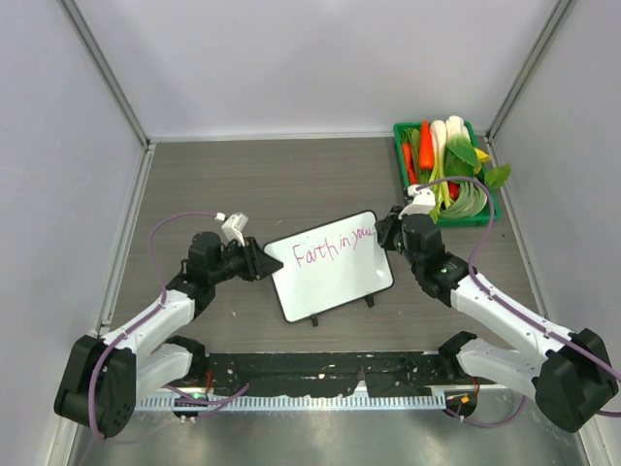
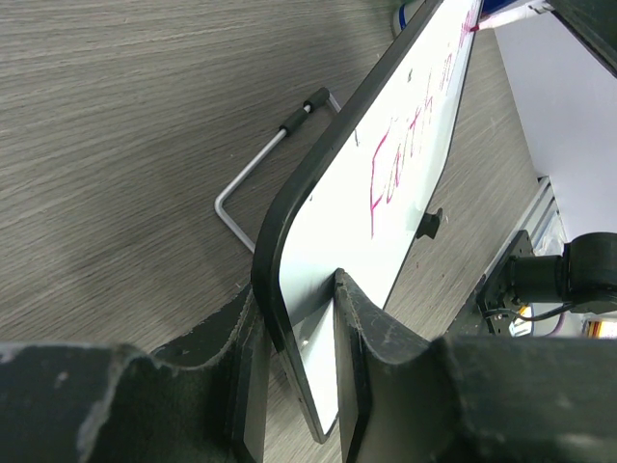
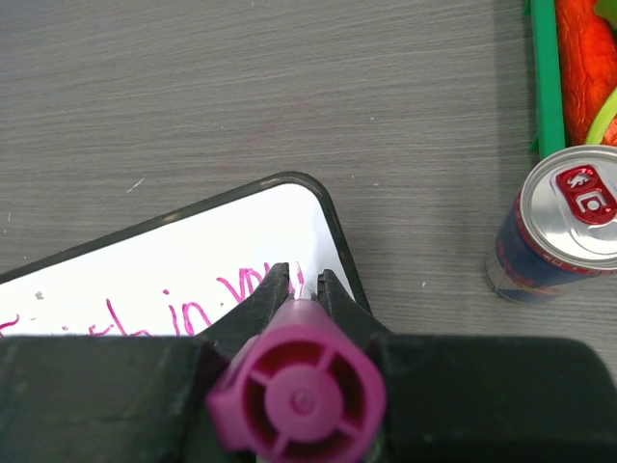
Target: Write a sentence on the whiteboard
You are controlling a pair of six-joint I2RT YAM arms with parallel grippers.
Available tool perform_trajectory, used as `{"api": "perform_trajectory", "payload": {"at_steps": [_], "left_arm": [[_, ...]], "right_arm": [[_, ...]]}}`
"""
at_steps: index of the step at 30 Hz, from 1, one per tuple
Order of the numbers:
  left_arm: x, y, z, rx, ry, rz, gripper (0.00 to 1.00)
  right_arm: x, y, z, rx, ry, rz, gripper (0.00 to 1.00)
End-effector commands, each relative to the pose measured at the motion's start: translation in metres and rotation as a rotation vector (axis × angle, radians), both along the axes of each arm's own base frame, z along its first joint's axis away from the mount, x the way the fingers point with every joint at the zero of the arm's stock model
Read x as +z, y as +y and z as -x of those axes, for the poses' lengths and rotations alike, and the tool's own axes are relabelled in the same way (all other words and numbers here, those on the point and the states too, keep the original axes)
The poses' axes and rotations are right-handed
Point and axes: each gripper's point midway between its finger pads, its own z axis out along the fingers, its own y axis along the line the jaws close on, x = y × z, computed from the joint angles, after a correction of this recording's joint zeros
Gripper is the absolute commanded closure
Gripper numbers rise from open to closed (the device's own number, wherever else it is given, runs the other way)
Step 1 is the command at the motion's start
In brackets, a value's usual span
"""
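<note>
Left gripper (image 2: 296,313): fingers pinch the left short edge of the whiteboard (image 1: 340,280), one pad on the white face, the other on the back. From the left wrist view I see a bent wire stand (image 2: 260,169) behind the board, resting on the table (image 1: 243,184).

Right gripper (image 3: 304,280): fingers pressed tight on a pink marker (image 3: 299,386), cap end toward the camera, tip down at the board's upper right corner.

The sentence (image 1: 333,248): one line of pink writing, "Faith in you", the last letters half hidden by the fingertips.

Board sits mid-table between the two arms, turned at a slant.

Just right of the marker hand stands a drink can (image 3: 564,227). Beyond it, a green tray (image 1: 401,165) of vegetables in the far right corner.
</note>
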Motion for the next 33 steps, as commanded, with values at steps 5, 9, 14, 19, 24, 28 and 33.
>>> {"api": "perform_trajectory", "payload": {"at_steps": [5, 9, 14, 19, 24, 28, 33], "left_arm": [[-0.016, 0.011, -0.006, 0.032, -0.022, -0.078, 1.00], [-0.016, 0.011, -0.005, 0.030, -0.020, -0.080, 1.00], [-0.016, 0.011, -0.006, 0.030, -0.023, -0.079, 1.00], [-0.015, 0.011, -0.006, 0.030, -0.024, -0.077, 1.00], [-0.016, 0.012, -0.006, 0.033, -0.024, -0.080, 1.00], [-0.016, 0.012, -0.006, 0.035, -0.021, -0.080, 1.00], [-0.016, 0.012, -0.006, 0.033, -0.024, -0.080, 1.00]], "right_arm": [[0.030, -0.007, -0.018, -0.071, -0.075, -0.008, 0.99], [0.033, -0.008, -0.021, -0.080, -0.086, -0.014, 0.99], [0.034, -0.007, -0.026, -0.084, -0.087, -0.018, 0.99], [0.034, -0.007, -0.026, -0.086, -0.088, -0.020, 0.99], [0.028, -0.010, -0.025, -0.094, -0.069, -0.008, 0.99], [0.021, -0.015, -0.021, -0.105, -0.057, 0.000, 0.99], [0.013, -0.017, -0.015, -0.099, -0.037, 0.007, 0.99]]}}
